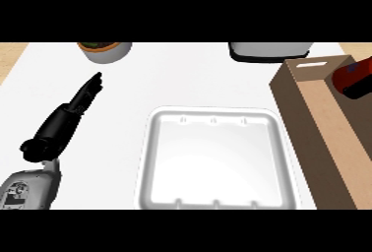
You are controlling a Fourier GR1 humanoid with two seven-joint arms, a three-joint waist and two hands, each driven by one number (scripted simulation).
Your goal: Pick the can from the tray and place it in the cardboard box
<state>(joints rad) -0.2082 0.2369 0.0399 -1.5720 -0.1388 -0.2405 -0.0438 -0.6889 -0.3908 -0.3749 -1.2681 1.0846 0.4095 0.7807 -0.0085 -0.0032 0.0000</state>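
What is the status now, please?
Left hand open, resting. Right hand just in view, on the can. Tray holds nothing. Red can over box.

White tray (215,162) on a white counter (181,74), cardboard box (320,128) just right of it, red can (356,78) held above the box, left hand (83,96) with fingers straight, potted plant (105,50) at top.

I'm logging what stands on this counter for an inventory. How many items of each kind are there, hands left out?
White tray: 1
Cardboard box: 1
Red can, showing at the box: 1
Potted plant, at the far edge: 1
Grey-and-black appliance, cut off at the far edge, kind unclear: 1
Total: 5
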